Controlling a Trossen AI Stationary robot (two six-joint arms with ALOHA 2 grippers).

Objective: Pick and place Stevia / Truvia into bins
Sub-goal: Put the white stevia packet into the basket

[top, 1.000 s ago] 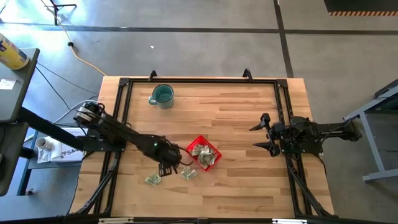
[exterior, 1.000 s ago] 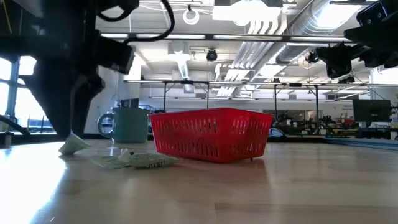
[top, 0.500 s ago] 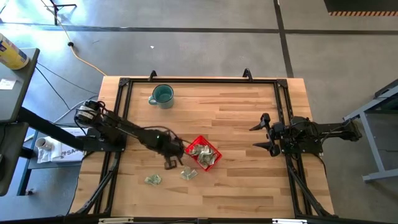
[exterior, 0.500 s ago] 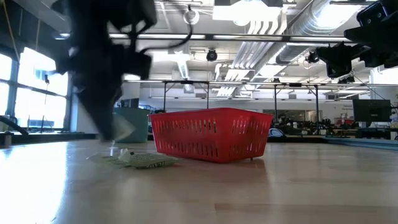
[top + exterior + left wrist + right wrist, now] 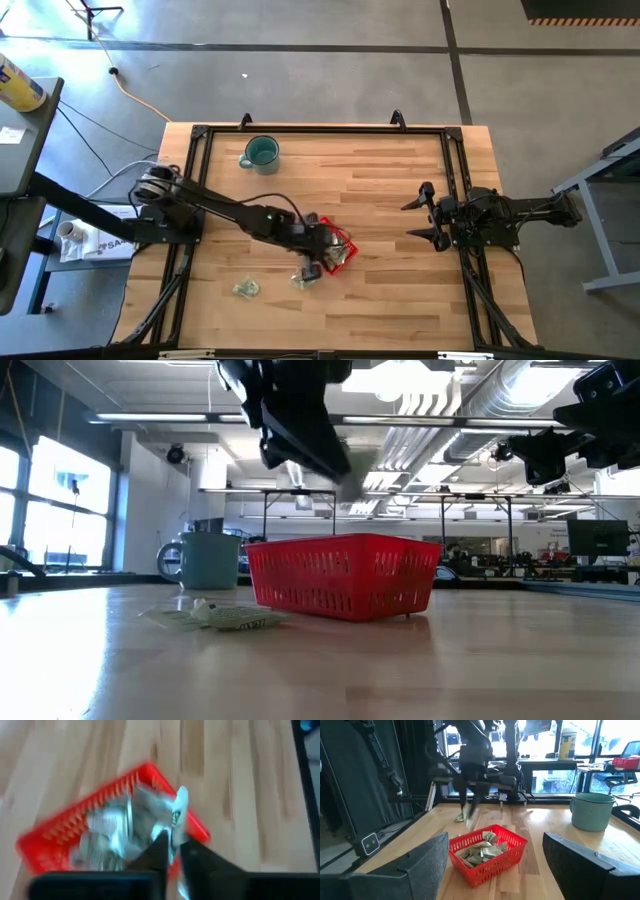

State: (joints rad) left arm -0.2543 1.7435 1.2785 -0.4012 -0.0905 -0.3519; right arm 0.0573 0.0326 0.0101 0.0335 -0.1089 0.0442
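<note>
The red bin point(image 5: 338, 250) stands mid-table with several pale Stevia / Truvia sachets point(image 5: 107, 827) in it. My left gripper point(image 5: 171, 842) hangs above the bin's near left corner, shut on one sachet point(image 5: 179, 812). From the right wrist view this sachet point(image 5: 461, 817) dangles under the fingers, beyond the bin point(image 5: 487, 854). Two more sachets point(image 5: 245, 288) point(image 5: 303, 279) lie flat on the table, left of and in front of the bin. My right gripper point(image 5: 425, 213) stands open by the table's right edge. My left gripper pinches one end of the sachet point(image 5: 174, 831) between its two fingers. The fingers point down from above. The rest of the sachet sticks out past the fingertips and hangs clear of the table and the bin.
A teal mug point(image 5: 260, 153) stands at the far left of the table. A dark frame point(image 5: 196, 150) runs around the table's edges. Bare wood lies between the bin and my right gripper.
My left gripper has risen from the table in front of and left of the bin. It has gone toward the table's right edge until it stands over the bin's near left corner. The sachet that stood at its fingertips on the table now hangs lifted clear.
</note>
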